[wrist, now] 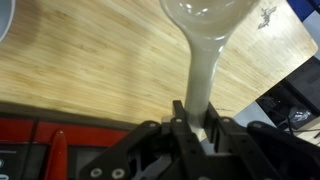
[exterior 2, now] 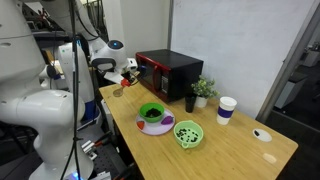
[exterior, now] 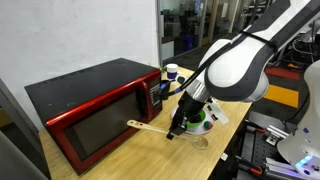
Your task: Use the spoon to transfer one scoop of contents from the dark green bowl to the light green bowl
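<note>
The hand pinches the spoon by its handle near the bench edge. Next, the spoon likely must be lowered to the table and let go.

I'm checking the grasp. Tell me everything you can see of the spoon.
The spoon is pale and smooth, with a slim handle that widens into a round head, which the wrist view cuts off at its top edge. The gripper is shut partway along the handle and holds it above the wooden table; nothing else touches it. In an exterior view it juts out roughly level in front of the microwave. What shows of the head looks empty.
</note>
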